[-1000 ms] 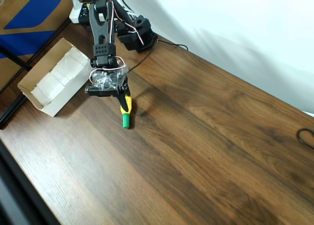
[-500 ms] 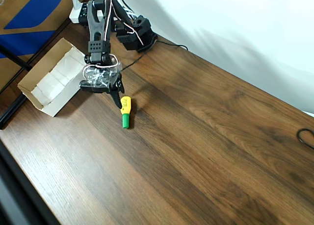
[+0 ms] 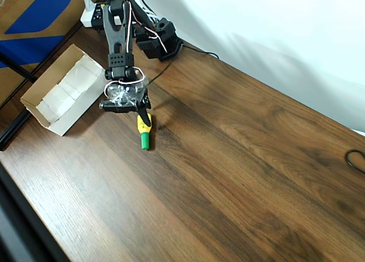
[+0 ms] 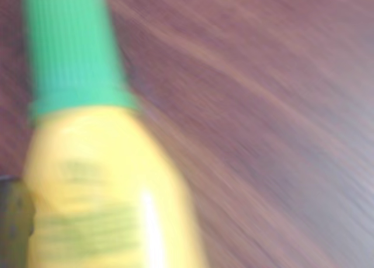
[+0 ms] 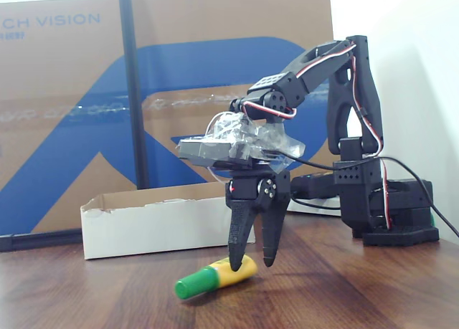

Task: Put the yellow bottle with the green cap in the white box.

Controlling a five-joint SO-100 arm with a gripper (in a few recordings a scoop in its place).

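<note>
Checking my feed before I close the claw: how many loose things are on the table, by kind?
Yellow bottle with the green cap: 1
White box: 1
Black cable at the table's right edge: 1
Total: 3

"CH VISION" in blue on blue-and-brown cardboard [image 5: 64, 92], bottle label unreadable

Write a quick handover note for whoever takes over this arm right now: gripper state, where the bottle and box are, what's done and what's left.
Gripper: open, fingers down astride the yellow end of the small yellow plastic bottle with the green cap, not closed on it.
Bottle: lying on its side on the brown wooden table, outside the box.
Shallow white open-top cardboard box: left of the gripper in the overhead view.
Done: gripper lined up over the bottle.
Left: close, lift, carry to the box, release.
</note>
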